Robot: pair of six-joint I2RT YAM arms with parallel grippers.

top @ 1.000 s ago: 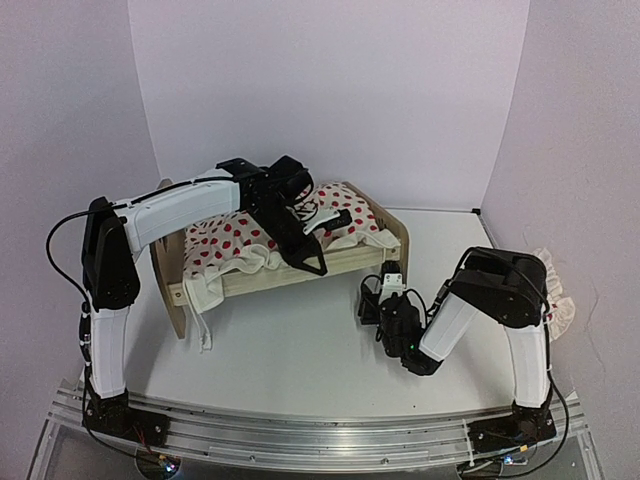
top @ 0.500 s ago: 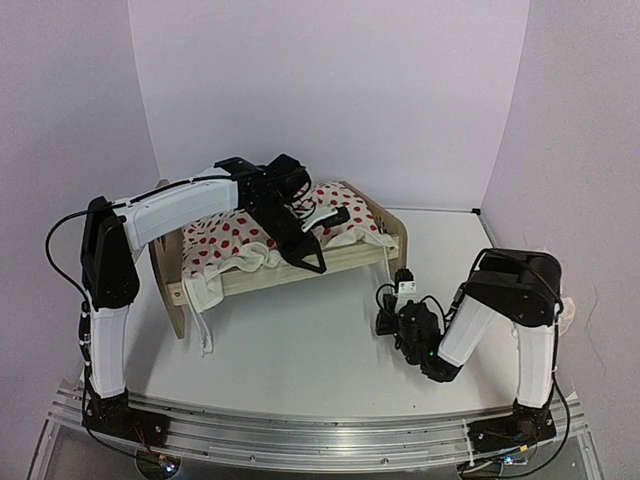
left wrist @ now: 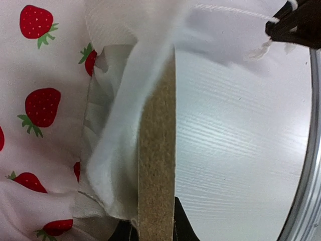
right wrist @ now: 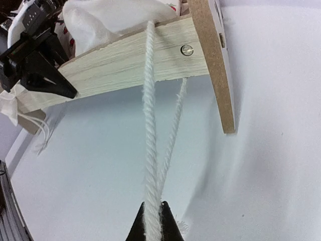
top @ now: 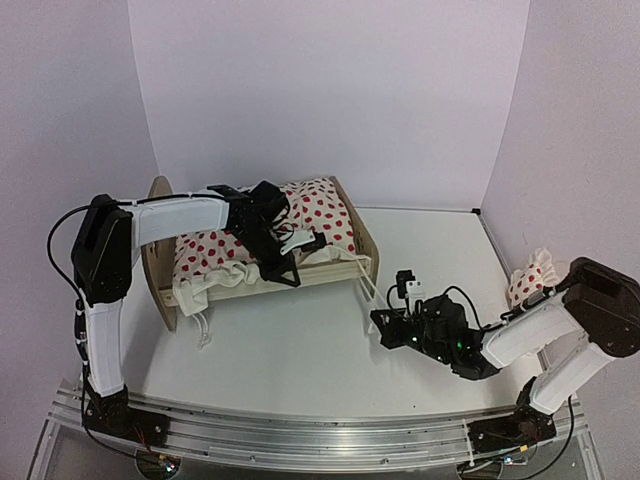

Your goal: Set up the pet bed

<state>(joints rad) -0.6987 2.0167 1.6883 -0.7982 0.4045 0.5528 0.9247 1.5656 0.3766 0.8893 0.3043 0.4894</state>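
The pet bed stands left of centre, headboard on the left and footboard on the right. A cream red-dotted duvet covers it and hides the mattress. My left gripper is shut on the bed's near side rail, whose wood edge runs between the fingers. My right gripper is held above the table right of the footboard, shut on white cords stretched taut from the duvet's corner over the rail.
A small red-dotted ruffled pillow lies at the far right beside the right arm. More loose cords hang off the duvet near the headboard. White walls close in the back and sides.
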